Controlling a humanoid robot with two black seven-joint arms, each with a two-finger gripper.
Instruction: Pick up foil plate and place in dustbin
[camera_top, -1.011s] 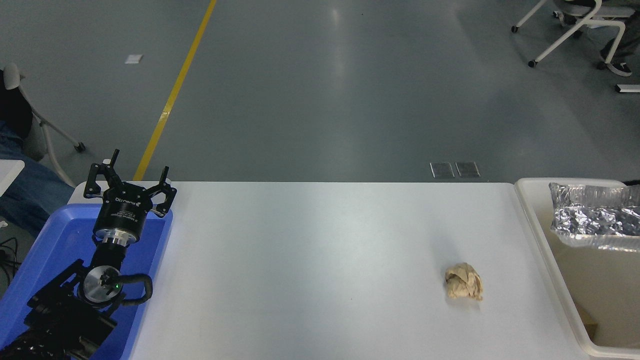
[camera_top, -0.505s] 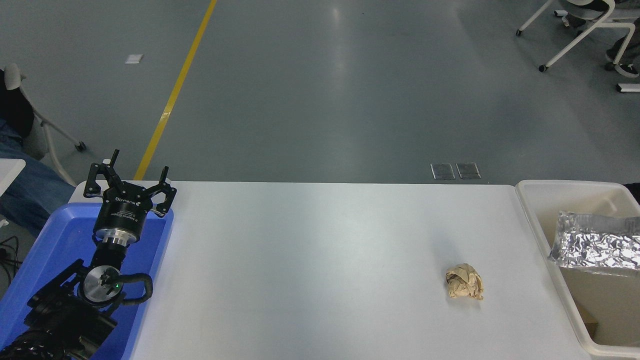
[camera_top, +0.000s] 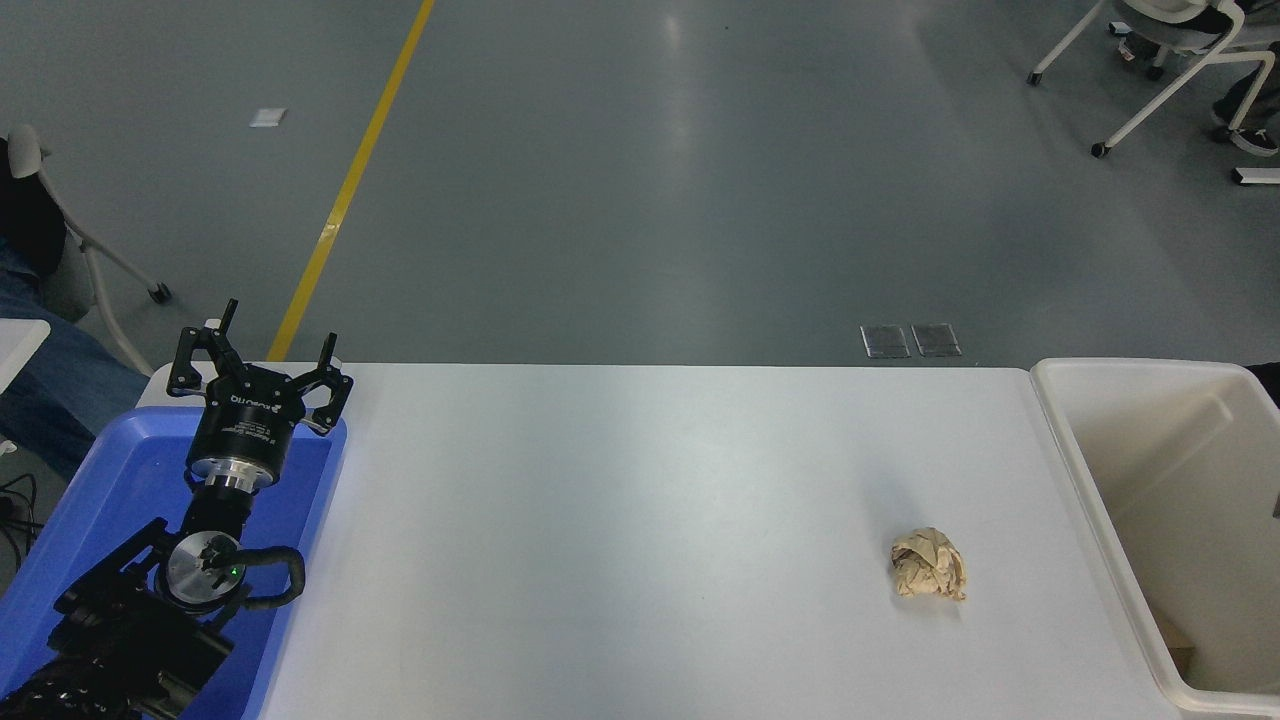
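Cream-white dustbin (camera_top: 1075, 450) sitting at the desk's right end

The dustbin is standing upright with its open top facing up, its thick rounded rim lying just beside the desk's right edge and its right part running out of the picture. Its deep plain walls are sloping down to a shadowed floor, where a small brown scrap is showing near the front corner. The foil plate is not showing anywhere in the head view.

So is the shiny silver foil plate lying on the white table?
No, the white table holds only a small crumpled brown paper ball; no foil plate shows anywhere on it.
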